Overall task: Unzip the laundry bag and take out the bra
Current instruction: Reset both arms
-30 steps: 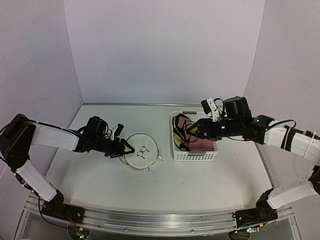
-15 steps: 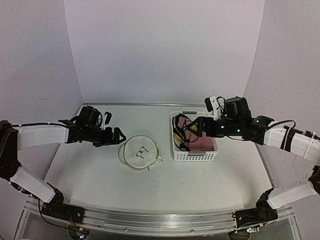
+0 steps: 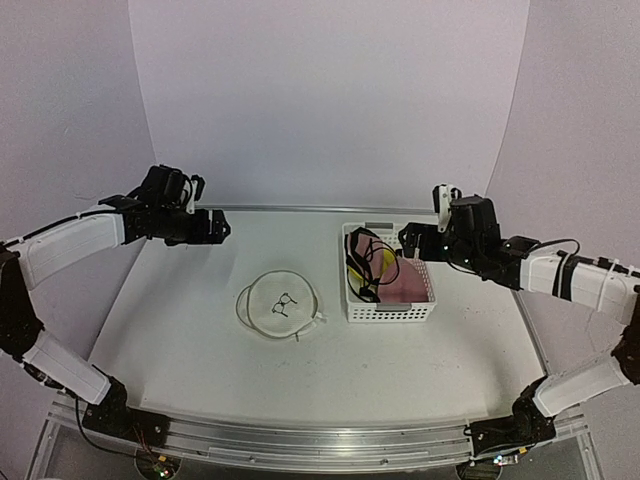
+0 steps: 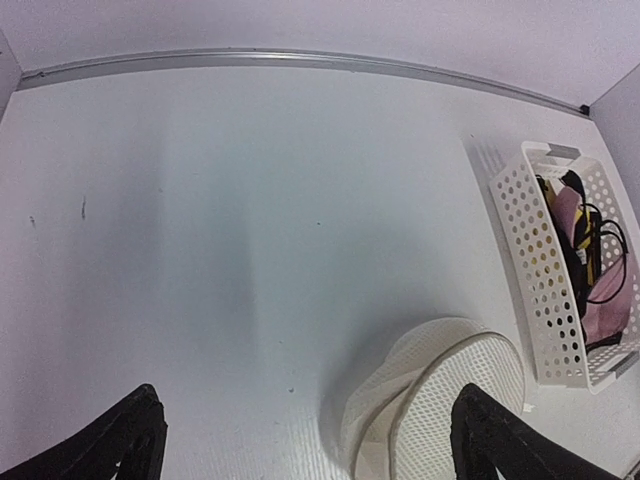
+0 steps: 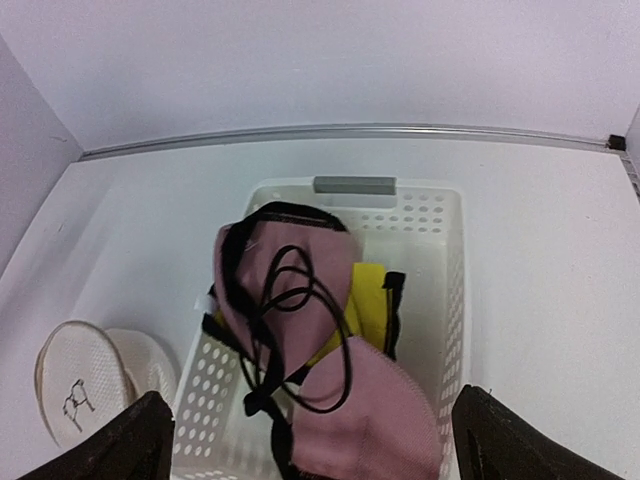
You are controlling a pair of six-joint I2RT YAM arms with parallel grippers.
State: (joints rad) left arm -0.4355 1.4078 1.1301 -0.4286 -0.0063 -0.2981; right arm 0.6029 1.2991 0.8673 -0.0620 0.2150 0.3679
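Since the bra (image 3: 400, 287) already lies out of its case, the white worktop (image 3: 200, 350) carries little that needs handling. Next in size, the perforated white basket (image 3: 390, 312) stands right of centre, seemingly the drop spot for the freed garment. Near its left wall but apart from it, the round mesh laundry bag (image 3: 270, 312) lies flat, its two halves looking parted, which suggests the zip is undone. The bra, pink and yellow with black straps, sits heaped inside the basket. Both arms hover clear, as suits a finished job. The left fingers (image 4: 130, 445) are spread wide above the worktop, holding nothing, and the right fingers (image 5: 130, 440), equally wide, hang above the basket, touching nothing.
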